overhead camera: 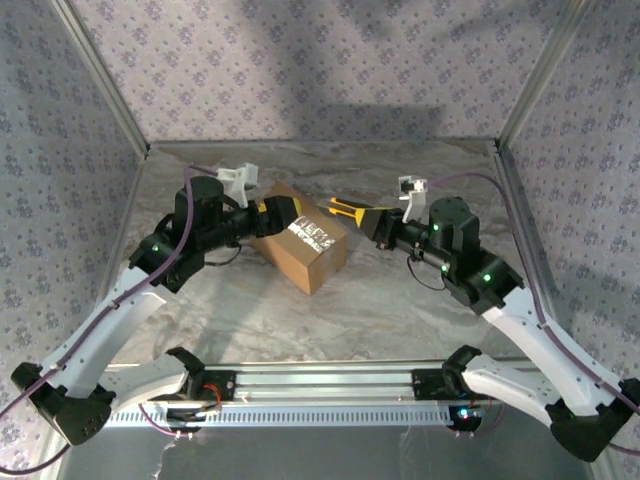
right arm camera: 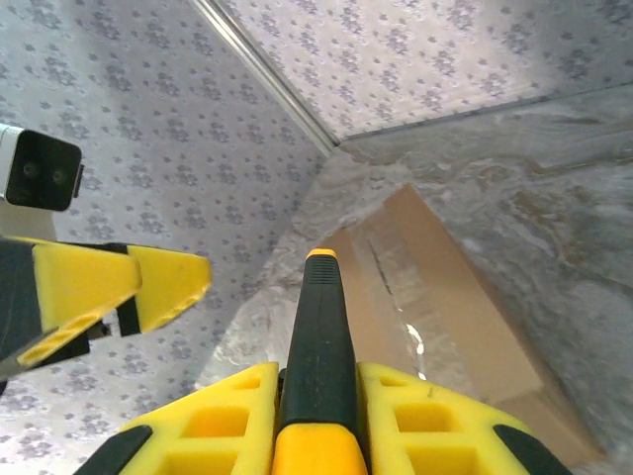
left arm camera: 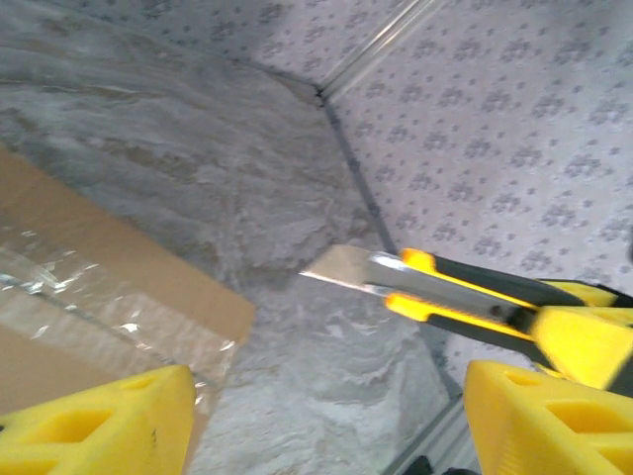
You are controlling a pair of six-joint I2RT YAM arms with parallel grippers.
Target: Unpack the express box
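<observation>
Express box (overhead camera: 300, 255) on bench (overhead camera: 400, 320) | left gripper (overhead camera: 272, 212) in the air above it, jaws open | right gripper (overhead camera: 378, 222) jaws clamp utility knife (overhead camera: 350, 210)

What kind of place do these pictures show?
Probably a robot test cell, not a home: patterned walls on aluminium posts enclose a marbled table, and two arms are bolted to a rail at its edge.

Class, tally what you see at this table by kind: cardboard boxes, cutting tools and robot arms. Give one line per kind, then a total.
Cardboard boxes: 1, the express box
Cutting tools: 1, the utility knife
Robot arms: 2, the left arm and the right arm
Total: 4
</observation>
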